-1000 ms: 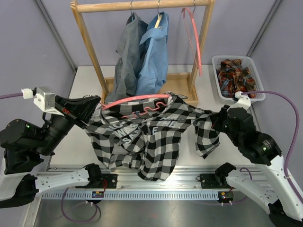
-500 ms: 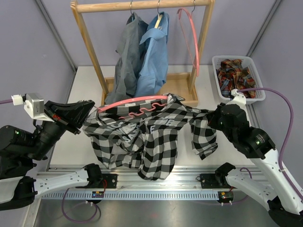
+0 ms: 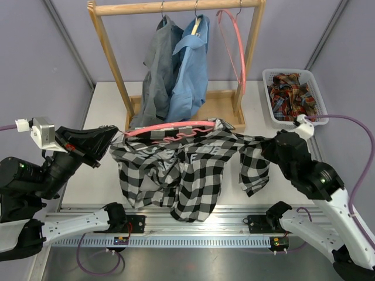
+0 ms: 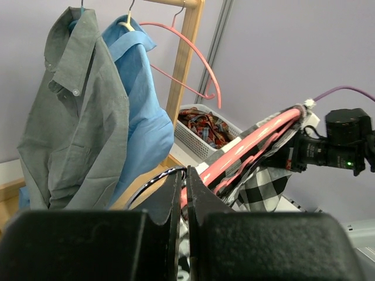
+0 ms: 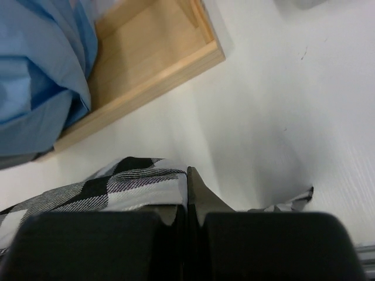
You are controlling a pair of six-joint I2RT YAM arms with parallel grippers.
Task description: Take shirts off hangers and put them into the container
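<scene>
The black-and-white checked shirt (image 3: 176, 170) hangs over the table, spread between my two arms and still draped on a pink hanger (image 3: 170, 124). My left gripper (image 3: 114, 134) is shut on that hanger (image 4: 252, 143) close to its metal hook (image 4: 146, 184). My right gripper (image 3: 265, 143) is shut on a fold of the checked shirt (image 5: 117, 184) at its right side. A grey shirt (image 3: 155, 70) and a light blue shirt (image 3: 190, 64) hang on the rail. The white lattice container (image 3: 270, 88) stands at the back right and holds crumpled colourful cloth.
A wooden rack (image 3: 176, 7) stands at the back, its base board (image 3: 220, 108) just behind the checked shirt. An empty pink hanger (image 3: 237, 47) hangs by the rack's right post. Grey walls close in on both sides.
My left arm has drawn back to the left, and the pink hanger now lies more level with the shirt hanging straighter. The empty hanger on the rail has swung.
</scene>
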